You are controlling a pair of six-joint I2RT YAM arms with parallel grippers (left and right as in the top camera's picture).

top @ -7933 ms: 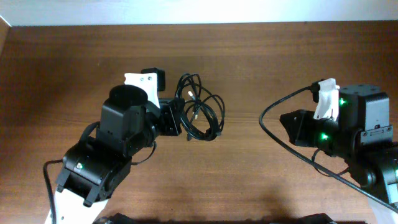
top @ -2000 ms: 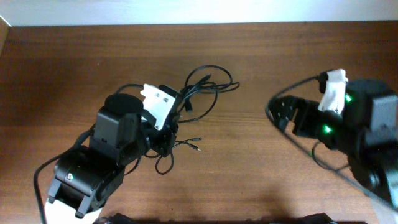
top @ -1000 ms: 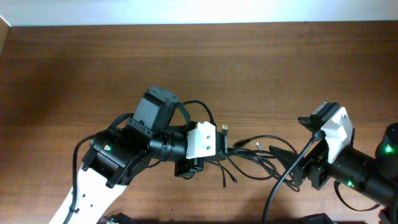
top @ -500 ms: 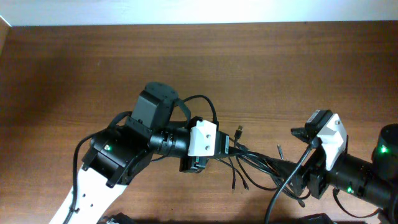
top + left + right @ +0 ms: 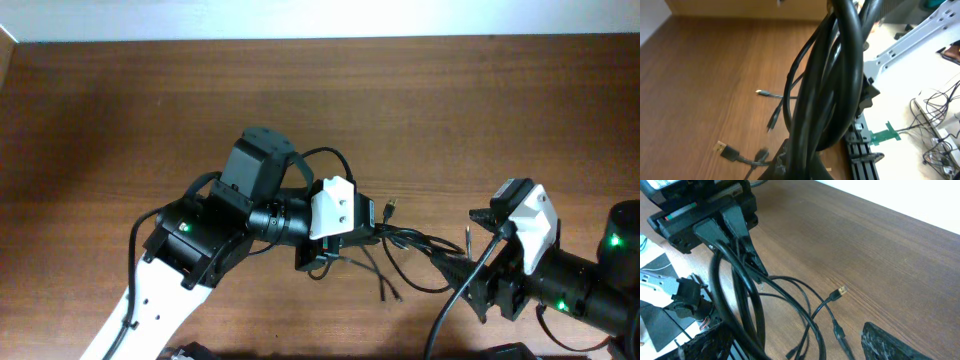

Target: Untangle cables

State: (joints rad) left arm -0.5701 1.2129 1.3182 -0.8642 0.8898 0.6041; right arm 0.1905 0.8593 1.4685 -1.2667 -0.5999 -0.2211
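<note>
1. Plenty of bare room on the brown wooden table (image 5: 120,120) toward its far and left edges; crowded only mid-table, toward the near edge.
2. Thin black cables with metal-tipped plugs (image 5: 415,242) strung from the left gripper (image 5: 368,232) to the right gripper (image 5: 796,329), loose ends trailing on the wood.
3. Against half a second ago: a slight shift of the left gripper rightward and toward the far edge; hardly any change at the right gripper.
4. Left gripper clenched on the cables, reaching rightward.
5. Right gripper's jaws spread wide astride several cables, not pinching, aimed leftward.

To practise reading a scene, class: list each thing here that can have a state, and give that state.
left gripper, shut on the cables.
right gripper, open, cables pass through it unclamped.
cables, tangled in one bundle.
plug ends, loose, unconnected.
</note>
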